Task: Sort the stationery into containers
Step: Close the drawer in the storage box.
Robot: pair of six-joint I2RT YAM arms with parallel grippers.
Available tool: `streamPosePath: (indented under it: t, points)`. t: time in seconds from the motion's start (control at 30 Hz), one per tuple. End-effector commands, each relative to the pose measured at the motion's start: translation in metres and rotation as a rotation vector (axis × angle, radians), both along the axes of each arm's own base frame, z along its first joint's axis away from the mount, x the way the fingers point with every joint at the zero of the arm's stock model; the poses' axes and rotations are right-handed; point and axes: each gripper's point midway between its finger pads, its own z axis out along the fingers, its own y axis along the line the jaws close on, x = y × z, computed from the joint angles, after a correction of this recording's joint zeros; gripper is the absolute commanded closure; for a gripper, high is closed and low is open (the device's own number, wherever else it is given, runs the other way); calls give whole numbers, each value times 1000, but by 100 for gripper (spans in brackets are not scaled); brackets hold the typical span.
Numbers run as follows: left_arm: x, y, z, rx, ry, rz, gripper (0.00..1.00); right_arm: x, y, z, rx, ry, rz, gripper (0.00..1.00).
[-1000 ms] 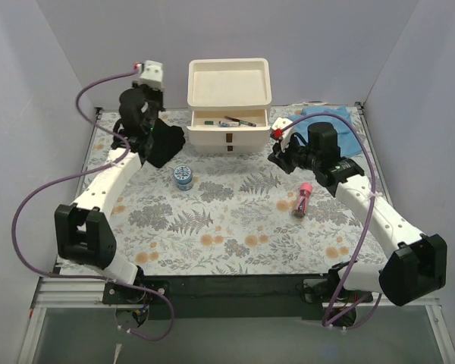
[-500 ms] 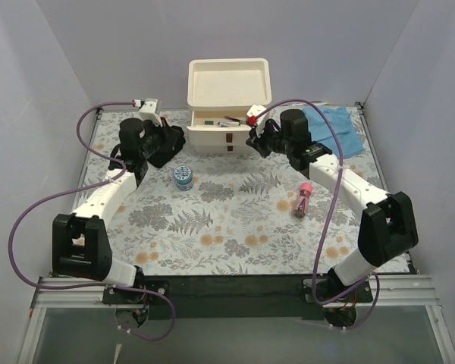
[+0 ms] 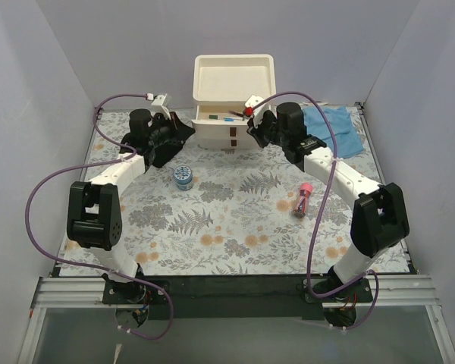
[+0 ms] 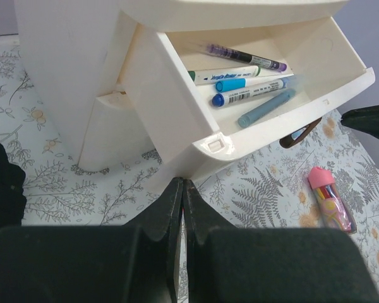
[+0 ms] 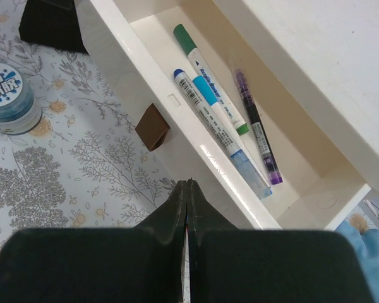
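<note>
one pink-capped tube (image 3: 302,199) and one blue tub (image 3: 183,176) lie well apart on the floral table (image 3: 235,227), not yet sorted. beyond them the left gripper (image 4: 182,184) and right gripper (image 5: 188,184), each pressed together and empty, flank the organiser (image 3: 233,80) at its one open drawer (image 4: 271,129), probably to nudge it shut. the drawer holds at least four pens (image 5: 205,95); overlap hides the exact count.

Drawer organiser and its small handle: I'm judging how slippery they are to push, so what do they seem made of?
The drawer organiser looks like cream moulded plastic, smooth and slightly glossy: soft highlights, rounded seamless corners. Its handle looks matte brown, no shine: plastic or perhaps faux leather, hard to tell.
</note>
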Motion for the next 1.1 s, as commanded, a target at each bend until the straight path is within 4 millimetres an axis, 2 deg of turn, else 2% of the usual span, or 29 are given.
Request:
streamPosePath:
  t: [0.0, 0.27, 0.47, 0.7, 0.77, 0.83, 0.9, 0.93, 0.97, 1.03, 1.07]
  points:
    - [7, -9, 22, -18, -66, -38, 100, 22, 1, 37, 23, -124, -43, 99]
    - [-13, -12, 34, -32, -94, -93, 100, 45, -18, 45, -22, -202, -167, 99]
    - [-24, -15, 38, -33, -109, -129, 100, 57, -20, 51, -20, -235, -195, 99]
    - [-9, -19, 36, -38, -117, -114, 100, 72, -13, 52, -13, -247, -198, 99]
    - [-1, -22, 33, -42, -122, -102, 100, 76, -13, 57, -9, -262, -208, 99]
    - [9, -21, 39, -49, -154, -78, 100, 79, -11, 55, -10, -263, -207, 99]
    - [16, -25, 33, -51, -152, -79, 100, 82, -9, 58, -5, -271, -207, 99]
    - [20, -27, 39, -55, -172, -80, 100, 83, -10, 59, -4, -274, -210, 99]
    - [27, -26, 32, -53, -162, -68, 100, 84, -9, 59, -3, -275, -210, 99]
    - [35, -28, 36, -52, -183, -66, 100, 88, -9, 60, 0, -282, -218, 99]
    - [40, -28, 30, -45, -179, -59, 100, 89, -8, 61, 1, -284, -220, 99]
